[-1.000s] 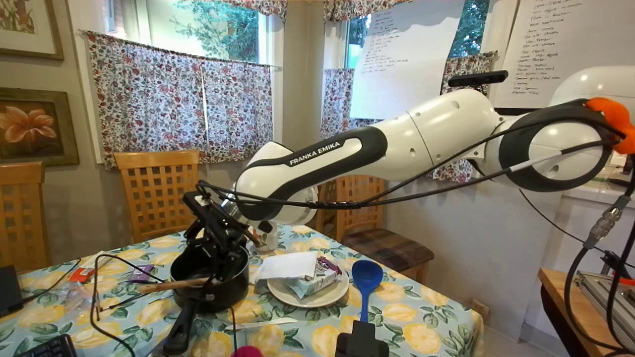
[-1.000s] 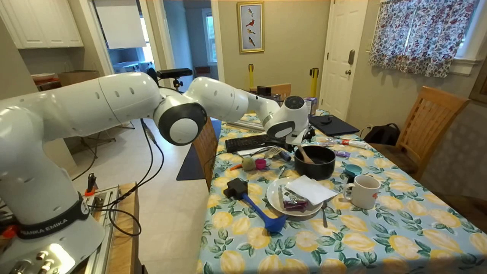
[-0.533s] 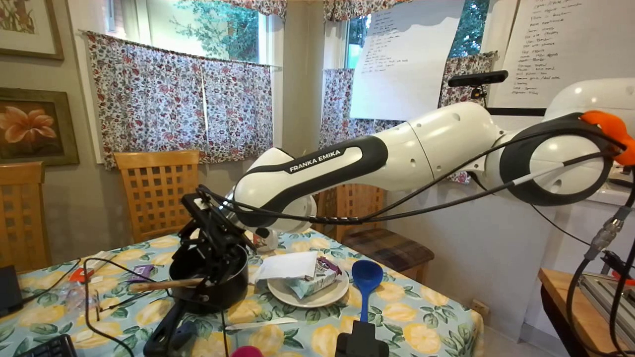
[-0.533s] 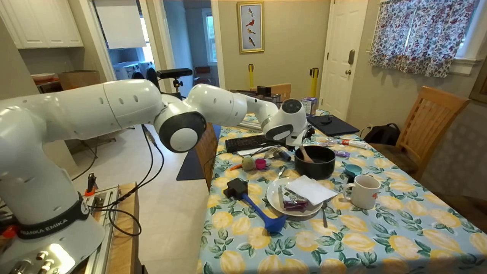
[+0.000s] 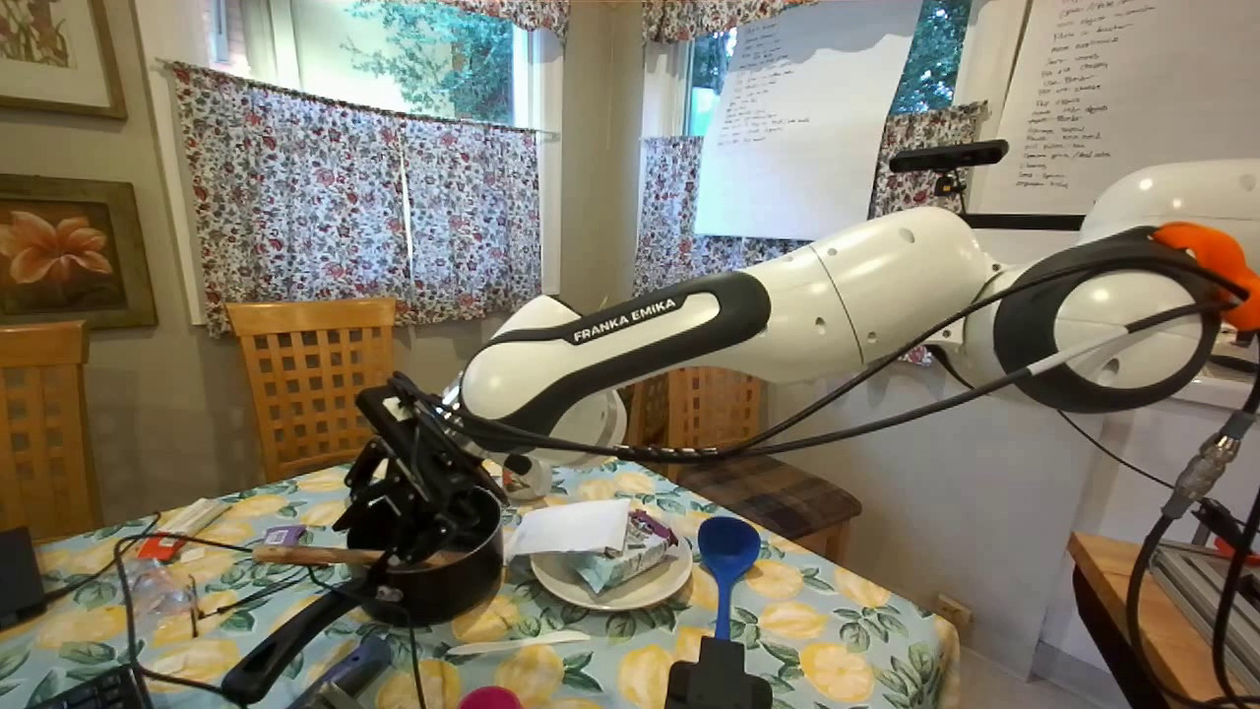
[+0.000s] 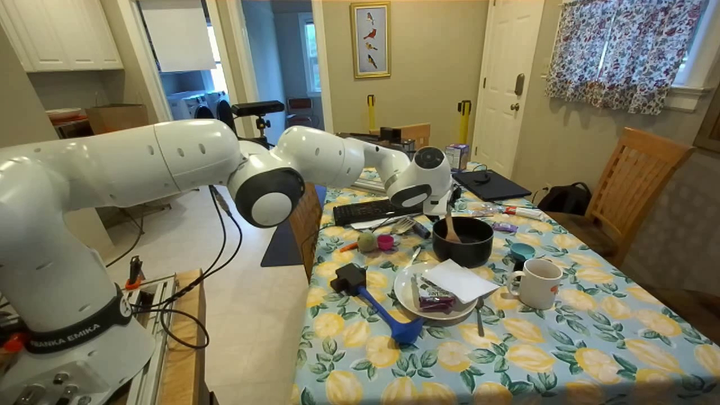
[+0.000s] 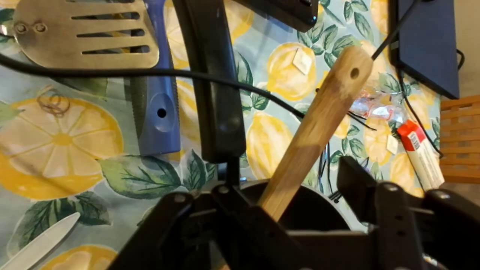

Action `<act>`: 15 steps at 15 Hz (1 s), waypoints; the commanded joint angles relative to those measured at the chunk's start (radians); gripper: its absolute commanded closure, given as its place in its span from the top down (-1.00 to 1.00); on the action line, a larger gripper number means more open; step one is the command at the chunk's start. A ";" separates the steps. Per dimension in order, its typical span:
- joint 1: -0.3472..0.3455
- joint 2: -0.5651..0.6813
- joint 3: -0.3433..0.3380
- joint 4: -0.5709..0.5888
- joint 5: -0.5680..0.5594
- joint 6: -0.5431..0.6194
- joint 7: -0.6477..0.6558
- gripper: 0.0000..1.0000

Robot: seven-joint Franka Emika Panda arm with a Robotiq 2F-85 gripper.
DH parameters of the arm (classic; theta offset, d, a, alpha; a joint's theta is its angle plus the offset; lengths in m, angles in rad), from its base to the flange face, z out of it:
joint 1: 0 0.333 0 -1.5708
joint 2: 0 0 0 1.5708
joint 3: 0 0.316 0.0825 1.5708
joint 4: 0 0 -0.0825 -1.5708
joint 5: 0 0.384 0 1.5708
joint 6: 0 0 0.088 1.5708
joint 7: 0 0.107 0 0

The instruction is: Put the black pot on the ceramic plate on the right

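Observation:
The black pot [image 5: 468, 581] stands on the table in both exterior views [image 6: 464, 250]. Its long black handle [image 5: 285, 650] also shows in the wrist view [image 7: 221, 112]. A wooden utensil [image 6: 451, 228] leans in the pot; its handle [image 7: 315, 127] sticks out over the rim. The ceramic plate [image 5: 669, 591] lies beside the pot in both exterior views [image 6: 402, 289], out of the wrist view. My gripper [image 5: 372, 553] is low at the pot's rim near the handle's base. In the wrist view its jaws [image 7: 292, 187] are apart, with the wooden handle between them. Where the fingertips touch the pot is hidden.
On the plate lie a wrapped bar [image 6: 436, 298] and white paper [image 6: 461, 280]. A blue ladle [image 5: 726, 561], white mug [image 6: 540, 284], teal cup [image 6: 522, 251], pink cup [image 6: 385, 242] and slotted turner [image 7: 86, 35] are around. A cable [image 7: 210, 77] crosses over the pot's handle.
The arm has moved slightly sideways at the pot. The pot has turned, its handle swinging left in an exterior view, and the body has shifted slightly toward the plate. The wooden utensil has shifted with it.

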 commanded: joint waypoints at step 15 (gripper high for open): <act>0.041 -0.044 -0.188 -0.035 0.007 0.069 0.275 -0.33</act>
